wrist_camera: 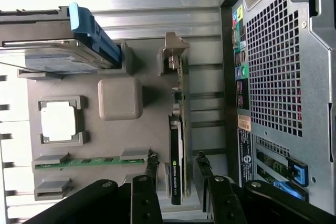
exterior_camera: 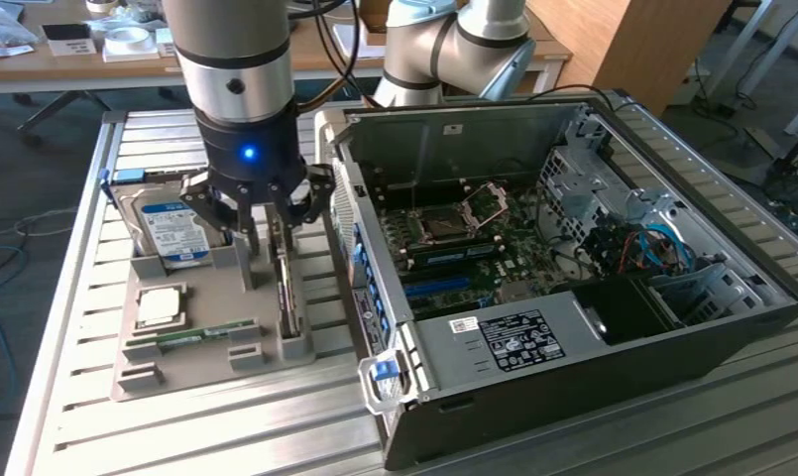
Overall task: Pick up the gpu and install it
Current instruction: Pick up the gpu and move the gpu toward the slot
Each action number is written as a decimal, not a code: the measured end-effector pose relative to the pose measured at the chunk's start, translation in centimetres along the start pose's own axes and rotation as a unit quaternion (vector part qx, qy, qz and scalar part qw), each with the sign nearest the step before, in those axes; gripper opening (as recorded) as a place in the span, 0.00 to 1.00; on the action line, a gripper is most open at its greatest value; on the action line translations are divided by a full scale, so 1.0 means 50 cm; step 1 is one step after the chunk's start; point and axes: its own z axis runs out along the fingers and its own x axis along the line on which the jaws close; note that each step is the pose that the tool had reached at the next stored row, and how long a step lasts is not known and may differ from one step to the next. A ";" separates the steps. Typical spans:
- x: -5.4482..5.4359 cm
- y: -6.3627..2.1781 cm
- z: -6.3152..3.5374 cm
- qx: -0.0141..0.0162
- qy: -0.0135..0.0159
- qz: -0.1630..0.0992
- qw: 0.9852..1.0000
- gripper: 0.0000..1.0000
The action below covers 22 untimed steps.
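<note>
The gpu stands on edge as a thin slat in a slot of the grey holder tray, with its metal bracket at one end. My gripper hangs straight over it, open. One finger is on each side of the card, the other finger toward the computer case, and there is a gap between each finger and the card. The card still rests in the tray.
The tray also holds a hard drive, a processor and a green memory stick. The open computer case with its motherboard lies close beside the tray, at the exterior view's right.
</note>
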 end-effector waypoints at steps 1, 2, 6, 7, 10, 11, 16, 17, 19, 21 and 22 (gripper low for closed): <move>-0.001 0.000 0.000 0.000 0.000 0.000 1.000 0.42; -0.002 0.000 0.000 0.000 0.000 0.000 1.000 0.42; -0.003 0.000 0.001 0.000 0.000 0.000 1.000 0.42; -0.003 0.000 0.001 0.000 0.000 0.000 1.000 0.42; -0.003 0.000 0.008 0.000 0.000 0.000 1.000 0.42; -0.003 0.000 0.011 0.000 0.000 0.000 1.000 0.42; -0.006 -0.001 0.021 0.000 0.000 0.000 1.000 0.42; -0.006 0.000 0.022 0.000 0.000 0.000 1.000 0.42; -0.006 -0.001 0.022 0.000 0.000 0.000 1.000 0.42; -0.006 -0.001 0.023 0.000 0.000 0.000 1.000 0.42; -0.006 -0.001 0.024 0.000 0.000 0.000 1.000 0.42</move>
